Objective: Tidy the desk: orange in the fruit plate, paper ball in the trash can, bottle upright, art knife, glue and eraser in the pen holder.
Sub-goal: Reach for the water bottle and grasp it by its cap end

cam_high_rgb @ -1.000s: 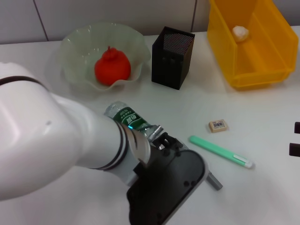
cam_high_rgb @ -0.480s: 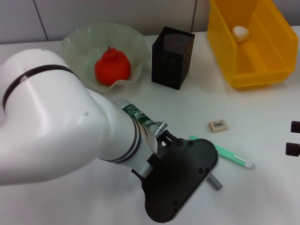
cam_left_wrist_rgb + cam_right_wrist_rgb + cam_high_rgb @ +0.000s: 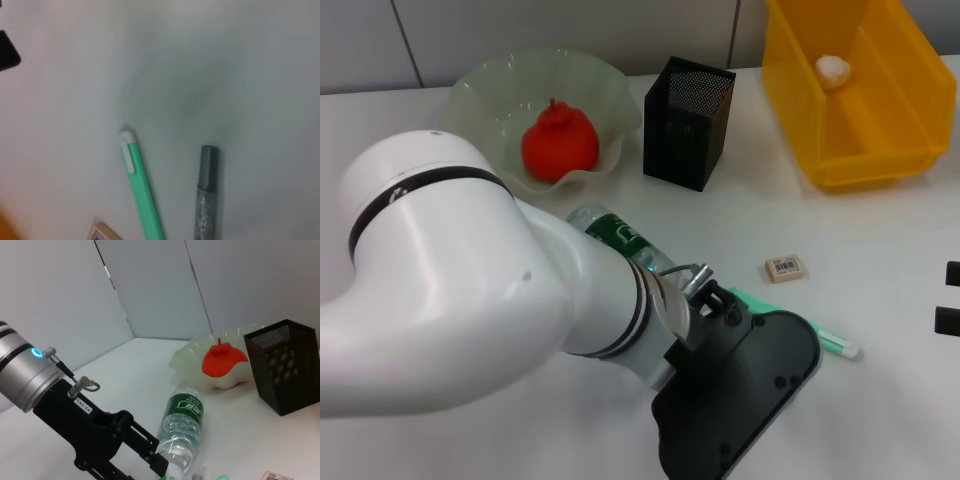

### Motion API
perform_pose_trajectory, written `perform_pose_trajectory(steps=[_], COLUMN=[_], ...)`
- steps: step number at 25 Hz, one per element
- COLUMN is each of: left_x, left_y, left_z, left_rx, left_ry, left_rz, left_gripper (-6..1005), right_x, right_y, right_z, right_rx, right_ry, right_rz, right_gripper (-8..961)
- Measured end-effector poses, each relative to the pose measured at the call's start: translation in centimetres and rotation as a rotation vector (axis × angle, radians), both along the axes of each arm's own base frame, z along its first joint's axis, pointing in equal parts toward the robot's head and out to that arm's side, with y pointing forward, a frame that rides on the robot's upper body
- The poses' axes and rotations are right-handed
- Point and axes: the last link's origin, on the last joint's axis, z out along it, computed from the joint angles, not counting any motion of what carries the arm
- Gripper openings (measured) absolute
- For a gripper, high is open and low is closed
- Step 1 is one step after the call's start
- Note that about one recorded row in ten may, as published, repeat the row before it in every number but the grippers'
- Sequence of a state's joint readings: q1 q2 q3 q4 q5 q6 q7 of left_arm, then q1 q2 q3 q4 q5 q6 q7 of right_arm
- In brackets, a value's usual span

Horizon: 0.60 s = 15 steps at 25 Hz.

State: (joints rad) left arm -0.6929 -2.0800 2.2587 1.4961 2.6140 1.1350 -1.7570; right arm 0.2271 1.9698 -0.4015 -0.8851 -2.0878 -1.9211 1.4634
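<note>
The orange (image 3: 560, 142) lies in the fruit plate (image 3: 485, 95) at the back left. The paper ball (image 3: 833, 68) is inside the yellow trash can (image 3: 880, 150). Partly hidden by my left arm, the bottle (image 3: 618, 233) lies on its side, and the right wrist view shows it (image 3: 182, 424) too. My left gripper (image 3: 745, 390) hovers over the green art knife (image 3: 142, 195) and the grey glue stick (image 3: 206, 197). The eraser (image 3: 787, 268) lies right of it. The black mesh pen holder (image 3: 688, 120) stands upright. My right gripper (image 3: 950, 296) stays at the right edge, open.
The white desk surface (image 3: 880, 230) stretches between the trash can and the eraser. A tiled wall runs along the back. My bulky left arm (image 3: 470, 290) covers the near left part of the desk.
My left arm has swung to the right and nearer the knife. Its wrist now covers the grey glue stick in the head view. The bottle shows more.
</note>
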Motion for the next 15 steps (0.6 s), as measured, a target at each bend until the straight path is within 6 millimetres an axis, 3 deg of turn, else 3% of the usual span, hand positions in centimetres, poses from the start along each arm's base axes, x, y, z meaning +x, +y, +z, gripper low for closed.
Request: perform_pose_trajectory(steps=[15], left_x=[-0.2], left_y=[1.4], left_z=[-1.1], left_rx=[0.052], left_ry=[-0.079], left_rz=[-0.011], left_gripper=[675], right_x=[0.1], right_y=[-0.3], right_z=[0.1], right_rx=[0.004], right_ry=[0.006], right_rz=[-0.003], right_gripper=[780])
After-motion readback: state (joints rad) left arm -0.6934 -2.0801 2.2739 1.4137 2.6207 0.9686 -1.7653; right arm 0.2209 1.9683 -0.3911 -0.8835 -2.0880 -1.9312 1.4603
